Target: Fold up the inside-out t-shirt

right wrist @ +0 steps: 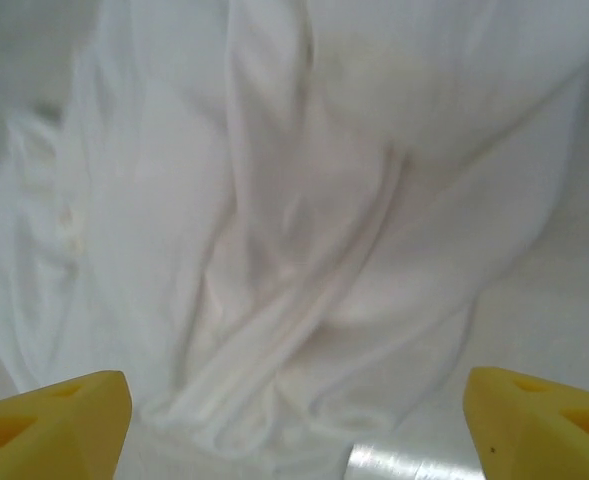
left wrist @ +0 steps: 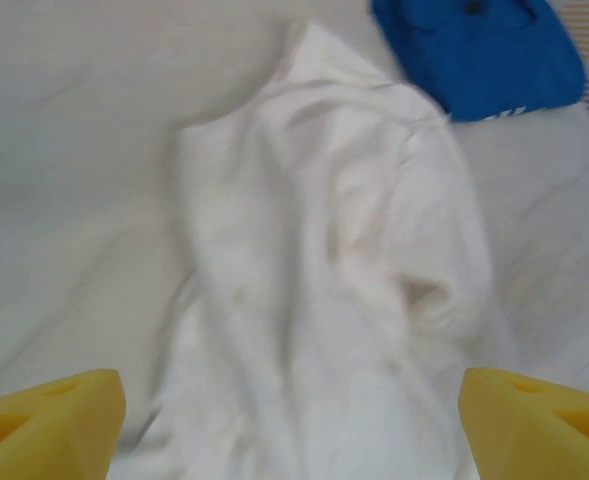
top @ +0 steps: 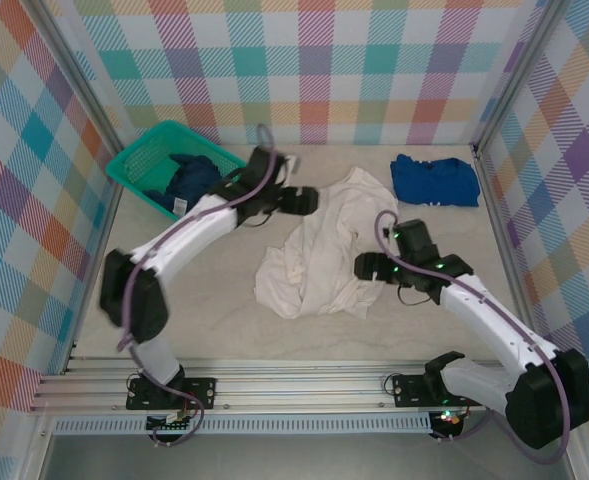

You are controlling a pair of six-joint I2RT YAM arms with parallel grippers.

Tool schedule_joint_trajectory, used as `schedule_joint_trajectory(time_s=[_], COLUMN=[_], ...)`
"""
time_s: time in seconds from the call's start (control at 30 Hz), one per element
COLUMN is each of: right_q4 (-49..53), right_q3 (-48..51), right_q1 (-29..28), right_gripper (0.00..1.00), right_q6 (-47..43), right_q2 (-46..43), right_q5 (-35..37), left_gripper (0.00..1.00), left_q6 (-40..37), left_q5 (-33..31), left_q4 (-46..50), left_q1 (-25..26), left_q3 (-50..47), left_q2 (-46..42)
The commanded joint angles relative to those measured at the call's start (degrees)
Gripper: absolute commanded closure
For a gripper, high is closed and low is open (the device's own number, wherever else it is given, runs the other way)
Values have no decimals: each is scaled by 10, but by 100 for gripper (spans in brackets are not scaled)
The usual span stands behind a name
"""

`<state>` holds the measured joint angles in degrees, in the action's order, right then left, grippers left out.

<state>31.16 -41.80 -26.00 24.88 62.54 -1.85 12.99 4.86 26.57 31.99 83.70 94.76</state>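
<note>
The inside-out t-shirt (top: pixel 319 250) lies in a crumpled heap near the middle of the desk (top: pixel 214 320), a long cream bundle running from the far right toward the near left. It is creased and doubled over itself, with no hem or sleeve laid flat, so I judge that folding proper has not begun and that spreading it out comes first. The left tool (top: pixel 312 200) hangs just beside the shirt's far-left edge, and its yellow fingers (left wrist: pixel 44 425) stand wide apart with only loose cloth lying beyond them, so it is open and holds nothing. The right tool (top: pixel 366 265) sits at the shirt's near-right edge, and its fingers (right wrist: pixel 539 425) are likewise spread over the folds and empty. This placement makes sense: the two arms bracket the garment from opposite sides, so each could take an edge and draw the cloth apart. The wrist views are soft, so I cannot tell which seam or edge lies under either tool. The bright blue folded shirt (top: pixel 434 180) rests just beside the white shirt's far-right corner, and whether the two touch I cannot tell. It is the likeliest thing to get dragged or covered if the cloth is pulled that way. The green basket (top: pixel 139 140) stands in the far-left corner with a dark navy garment (top: pixel 189 180) in it, well apart from the shirt but close to the left arm's wrist.
</note>
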Motion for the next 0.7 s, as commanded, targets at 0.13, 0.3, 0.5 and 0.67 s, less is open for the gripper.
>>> schedule_joint_trajectory(time_s=[0.13, 0.3, 0.5, 0.67], right_q4=[7, -52, -117, -136], right_q3=[82, 107, 94, 84], right_q1=[-96, -115, -114, -114], right_gripper=[20, 20, 35, 65], right_q6=[132, 137, 97, 69], right_q2=[25, 58, 131, 146], right_q5=[-27, -9, 22, 32], left_gripper=[19, 25, 38, 57], left_q6=[35, 26, 16, 19], left_q5=[31, 64, 59, 83], left_q4=[-32, -44, -73, -87], left_q1=[-42, -42, -42, -42], left_q3=[-187, -190, -187, -156], left_q2=[-34, 33, 101, 148])
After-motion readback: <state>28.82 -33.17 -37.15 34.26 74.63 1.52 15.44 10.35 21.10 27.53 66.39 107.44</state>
